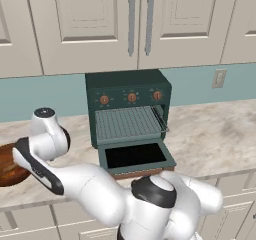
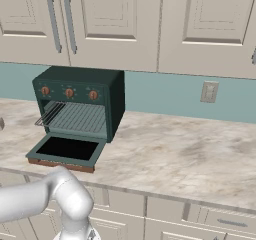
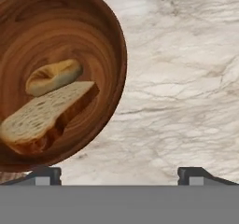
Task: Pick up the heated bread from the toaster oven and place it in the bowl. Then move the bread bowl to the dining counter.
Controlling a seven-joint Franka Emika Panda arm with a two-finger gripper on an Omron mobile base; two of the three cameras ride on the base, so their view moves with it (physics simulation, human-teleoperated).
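Observation:
The dark wooden bowl [image 3: 70,41] lies on the marble counter, at the far left edge of the left base view [image 1: 7,166]. Inside it rest the small golden bread [image 3: 53,76] and a larger slice [image 3: 44,115]. My gripper [image 3: 119,174] hovers above the bowl's rim and the bare counter beside it, open, with nothing between its fingertips [image 3: 46,174]. The green toaster oven [image 1: 127,91] [image 2: 80,99] stands against the wall with its door [image 1: 135,156] folded down and its wire rack [image 1: 127,123] bare. The dining counter is out of view.
Marble countertop [image 1: 215,129] stretches to the right of the oven. The oven door [image 2: 65,151] reaches the counter's front edge. A wall outlet [image 2: 208,91] sits on the teal backsplash, and cream cabinets [image 1: 135,24] hang above.

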